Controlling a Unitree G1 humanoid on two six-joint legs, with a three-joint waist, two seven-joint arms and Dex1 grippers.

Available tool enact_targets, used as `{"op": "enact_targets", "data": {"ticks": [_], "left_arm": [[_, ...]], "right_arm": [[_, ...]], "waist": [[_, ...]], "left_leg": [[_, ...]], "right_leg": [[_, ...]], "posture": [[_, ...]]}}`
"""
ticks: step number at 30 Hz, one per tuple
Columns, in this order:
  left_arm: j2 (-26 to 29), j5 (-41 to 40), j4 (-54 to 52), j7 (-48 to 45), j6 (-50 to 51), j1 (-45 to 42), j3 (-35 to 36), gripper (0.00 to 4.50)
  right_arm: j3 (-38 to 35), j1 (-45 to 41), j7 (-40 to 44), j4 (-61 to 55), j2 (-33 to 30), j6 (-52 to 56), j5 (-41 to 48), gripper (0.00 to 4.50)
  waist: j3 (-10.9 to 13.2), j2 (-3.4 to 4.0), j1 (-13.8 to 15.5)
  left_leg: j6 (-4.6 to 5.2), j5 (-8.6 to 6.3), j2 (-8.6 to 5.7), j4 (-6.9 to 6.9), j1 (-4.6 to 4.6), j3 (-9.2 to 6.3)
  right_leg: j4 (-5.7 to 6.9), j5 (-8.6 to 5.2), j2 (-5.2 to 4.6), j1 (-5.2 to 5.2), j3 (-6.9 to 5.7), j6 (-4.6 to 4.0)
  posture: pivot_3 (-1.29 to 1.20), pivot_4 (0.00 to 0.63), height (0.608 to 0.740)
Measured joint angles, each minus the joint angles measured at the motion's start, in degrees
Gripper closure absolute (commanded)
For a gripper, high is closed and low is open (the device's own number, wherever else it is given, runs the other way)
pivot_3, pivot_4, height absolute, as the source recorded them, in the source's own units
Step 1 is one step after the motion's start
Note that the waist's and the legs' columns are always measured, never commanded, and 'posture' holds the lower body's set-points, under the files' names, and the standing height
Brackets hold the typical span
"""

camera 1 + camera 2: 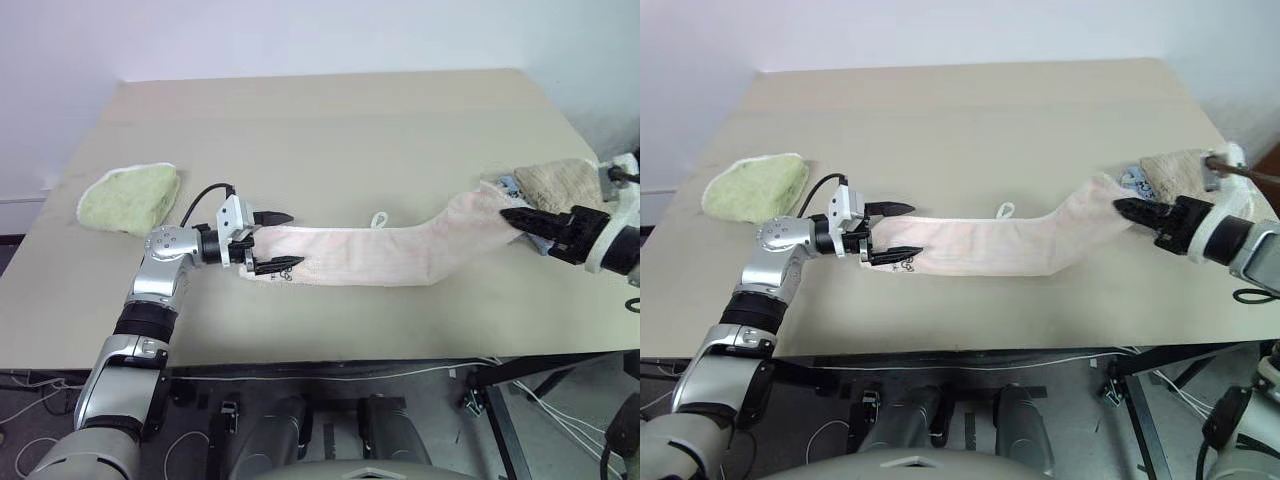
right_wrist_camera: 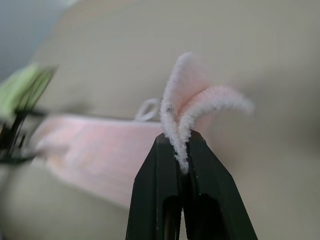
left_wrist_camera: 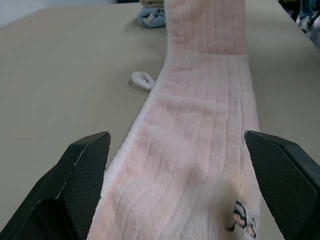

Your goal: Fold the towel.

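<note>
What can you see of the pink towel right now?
The towel is a long pale pink terry strip with ribbed lines, lying stretched across the table. A small white loop sits on its far edge, a dark printed mark near one end. The right gripper is shut on the other end, lifting it. The open left gripper straddles the marked end.

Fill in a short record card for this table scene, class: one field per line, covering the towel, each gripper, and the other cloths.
towel: long pink towel stretched across the table, right end raised
white loop: on the towel's far edge, lying on the table
dark mark: printed near the towel's left end
left gripper: open, fingers either side of the towel's left end, not closed on it
right gripper: shut on the towel's right end
green towel: bunched at the table's left edge
beige towel: at the table's right edge
</note>
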Motion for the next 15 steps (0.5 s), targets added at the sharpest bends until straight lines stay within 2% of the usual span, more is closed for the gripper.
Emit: {"op": "enact_targets", "data": {"ticks": [2, 10, 15], "left_arm": [[0.09, 0.24, 0.0, 0.02, -0.52, 0.02, 0.02, 0.0], [0.55, 0.56, -0.6, 0.88, -0.84, 2.24, 0.12, 0.0], [1.06, 0.83, -1.95, 1.76, -0.82, 2.84, 0.19, 0.0]], "right_arm": [[6.02, 1.27, 1.52, -4.64, -1.84, -2.01, -0.82, 4.47], [25.38, 1.55, 2.03, -11.0, 0.81, -6.05, -4.74, 4.47], [31.9, -2.31, -2.62, -6.8, 7.42, -7.61, -10.52, 4.47]], "waist": [[0.0, -0.04, 0.06], [0.01, -0.06, 0.05], [0.01, -0.06, 0.02]], "left_leg": [[0.0, 0.0, 0.0, 0.0, 0.0, -0.02], [0.0, -0.01, 0.0, -0.03, -0.05, -0.04], [-0.01, 0.0, 0.0, -0.02, -0.03, -0.05]], "right_leg": [[-0.04, 0.0, 0.0, 0.01, -0.03, 0.01], [-0.12, 0.01, -0.01, -0.03, -0.03, 0.0], [-0.08, 0.02, 0.0, -0.03, -0.03, 0.0]], "posture": [[0.0, 0.15, 0.74], [0.0, 0.15, 0.74], [0.0, 0.15, 0.74]]}}
